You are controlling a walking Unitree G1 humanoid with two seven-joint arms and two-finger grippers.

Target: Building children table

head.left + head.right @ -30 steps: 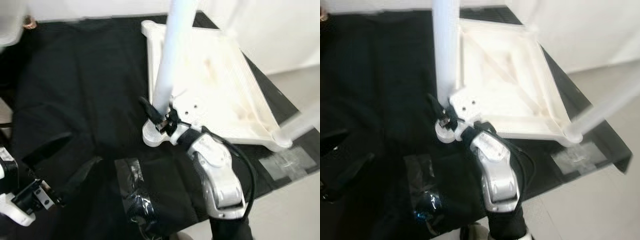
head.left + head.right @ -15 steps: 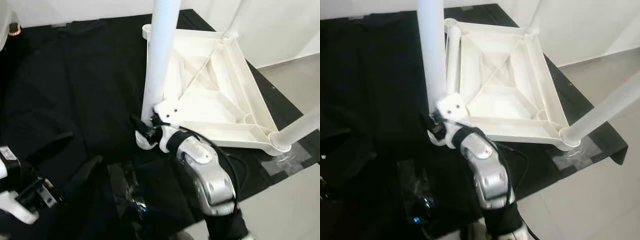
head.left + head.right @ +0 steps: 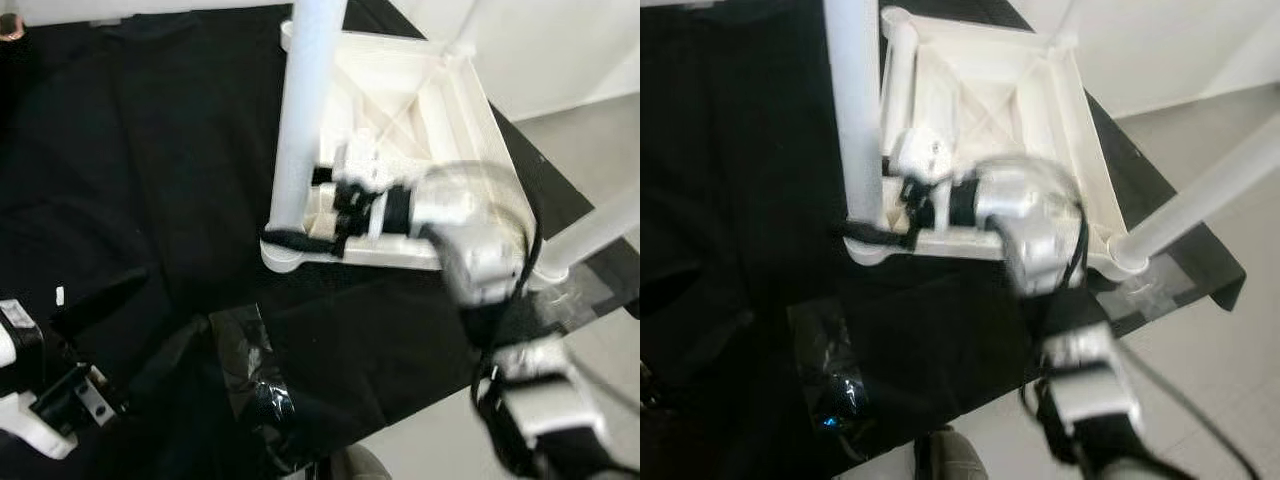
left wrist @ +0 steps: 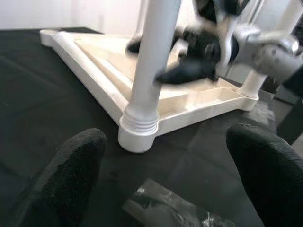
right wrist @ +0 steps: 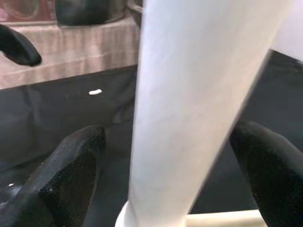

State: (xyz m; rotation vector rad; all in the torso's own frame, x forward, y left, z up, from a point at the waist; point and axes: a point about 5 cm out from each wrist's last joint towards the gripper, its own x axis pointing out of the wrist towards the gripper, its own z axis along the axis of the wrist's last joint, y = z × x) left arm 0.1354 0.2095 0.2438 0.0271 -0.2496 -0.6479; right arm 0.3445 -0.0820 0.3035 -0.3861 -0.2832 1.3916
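- Reaching in from the robot's right, the right gripper [image 3: 305, 215] sits at the foot of the near table leg [image 3: 298, 130], with one black finger [image 5: 71, 170] on each side of the white tube.
- Finger state, right gripper: spread wide around the leg; the wrist view shows a gap between each finger and the tube, so no firm clamp can be confirmed.
- Directly below this gripper, the leg ends in a ribbed collar seated in the round corner socket [image 4: 137, 135] of the upside-down white tabletop [image 3: 455, 110].
- Beyond the gripper, the ribbed underside of the tabletop lies flat on a black cloth [image 3: 130, 150].
- Behind the right arm, a second leg [image 3: 1200, 195] stands tilted in another corner of the tabletop.
- The right arm [image 3: 470, 225] is blurred in both eye views.
- Low on the robot's left, the left gripper [image 3: 135, 325] hovers over the cloth, well apart from the tabletop.
- Finger state, left gripper: wide open and holding nothing.
- Ahead of the left gripper's fingertips lies the socketed corner; just beside the gripper, a clear plastic bag [image 3: 250, 365] rests on the cloth.
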